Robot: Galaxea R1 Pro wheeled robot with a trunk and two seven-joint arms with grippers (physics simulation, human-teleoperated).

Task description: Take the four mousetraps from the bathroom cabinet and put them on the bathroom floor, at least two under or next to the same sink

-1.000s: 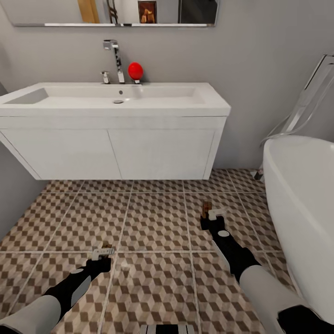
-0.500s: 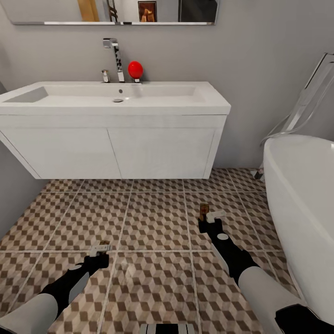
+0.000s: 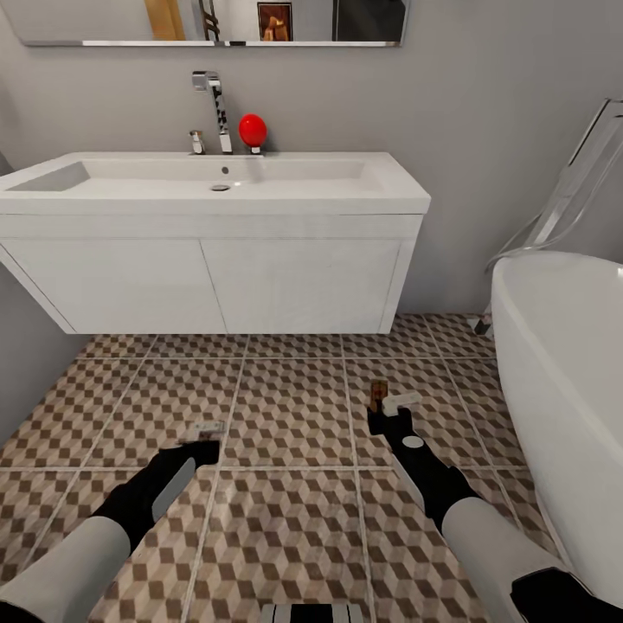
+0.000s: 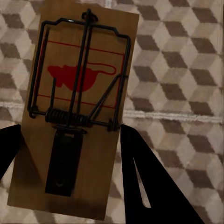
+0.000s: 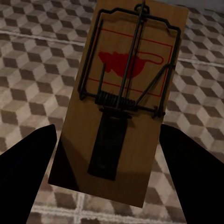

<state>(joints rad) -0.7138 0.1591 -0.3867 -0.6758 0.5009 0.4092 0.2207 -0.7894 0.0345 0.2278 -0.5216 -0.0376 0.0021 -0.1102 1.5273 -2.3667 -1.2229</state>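
Scene: a bathroom; a white sink (image 3: 216, 186) on a white vanity at twelve o'clock, patterned floor (image 3: 285, 407) below, a white bathtub (image 3: 562, 363) at three o'clock.
Left gripper (image 3: 201, 439): at seven o'clock, jaws closed on a mousetrap (image 4: 77, 109), seen flat between its dark fingers (image 4: 144, 182) in the left wrist view.
Right gripper (image 3: 387, 407): at five o'clock, clamped on a second mousetrap (image 5: 126, 100), brown edge visible at (image 3: 377, 394).
Change: over the last second the left arm has swung forward and lower toward the tiles; the right has crept slightly to the left.
Meaning: both traps look close to being set down on the floor in front of the sink.
Other traps: whereabouts cannot be told.
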